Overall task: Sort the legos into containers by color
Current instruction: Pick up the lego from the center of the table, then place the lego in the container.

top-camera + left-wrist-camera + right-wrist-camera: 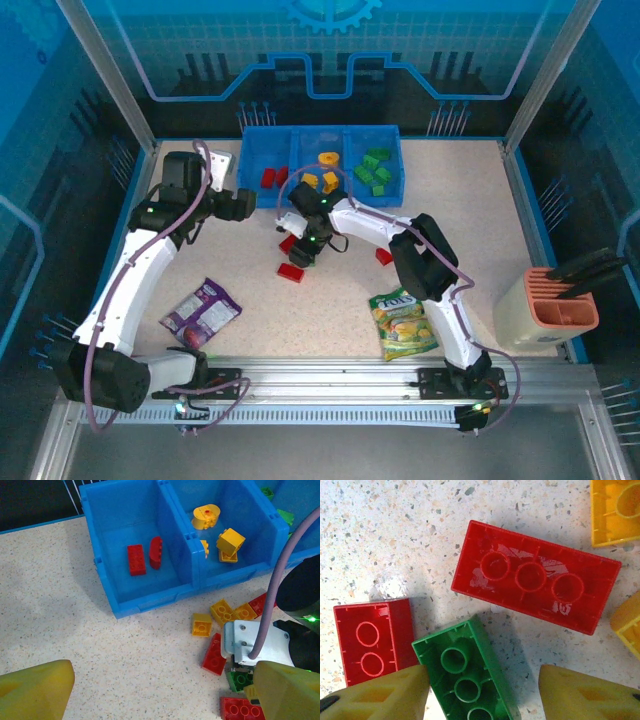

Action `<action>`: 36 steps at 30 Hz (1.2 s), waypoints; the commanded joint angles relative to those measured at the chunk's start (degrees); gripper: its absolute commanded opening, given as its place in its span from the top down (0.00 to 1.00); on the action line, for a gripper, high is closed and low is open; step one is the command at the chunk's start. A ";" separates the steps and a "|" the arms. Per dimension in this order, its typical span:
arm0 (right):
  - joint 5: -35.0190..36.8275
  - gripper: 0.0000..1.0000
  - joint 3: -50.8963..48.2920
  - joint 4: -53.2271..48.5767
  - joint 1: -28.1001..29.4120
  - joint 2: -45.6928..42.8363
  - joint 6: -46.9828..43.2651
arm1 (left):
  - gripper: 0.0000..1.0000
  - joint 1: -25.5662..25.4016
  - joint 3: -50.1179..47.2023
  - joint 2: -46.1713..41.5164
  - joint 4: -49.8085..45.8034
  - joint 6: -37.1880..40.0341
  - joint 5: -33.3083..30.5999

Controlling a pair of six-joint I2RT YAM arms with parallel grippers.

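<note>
Blue three-compartment plastic tray: red legos left, yellow legos middle, green legos right; left gripper spread, right gripper apart around loose green brick.

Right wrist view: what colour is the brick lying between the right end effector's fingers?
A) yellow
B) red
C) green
C: the green brick lies upside down on the table, framed on both sides by the right end effector, whose jaws stand apart around it.

no lettering reads clearly, even on the snack bag.
</note>
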 commanded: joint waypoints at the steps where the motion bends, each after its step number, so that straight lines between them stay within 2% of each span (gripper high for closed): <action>1: 4.06 0.41 -2.10 -2.19 0.57 1.33 -1.78 | 0.07 0.57 -0.69 0.16 0.19 0.71 1.12; 9: 5.62 0.37 -6.22 -1.88 0.58 -0.31 -4.01 | 0.07 0.57 -0.69 0.23 0.12 0.62 1.38; 17: 7.31 0.62 -3.84 -2.54 0.16 1.50 -2.84 | 0.06 0.57 -0.57 0.17 -0.07 0.62 1.26; 23: 10.73 0.73 -5.42 -2.04 -0.92 -0.27 -2.01 | 0.07 0.57 -0.58 0.32 -0.06 0.61 1.22; 31: 14.42 0.76 -6.59 -3.86 -8.95 -16.08 2.46 | 0.06 0.57 -0.56 0.74 0.00 0.75 1.21; 36: 18.40 0.75 -2.50 -3.02 -15.71 -18.77 3.21 | 0.06 0.59 -0.56 1.42 -0.14 0.62 1.30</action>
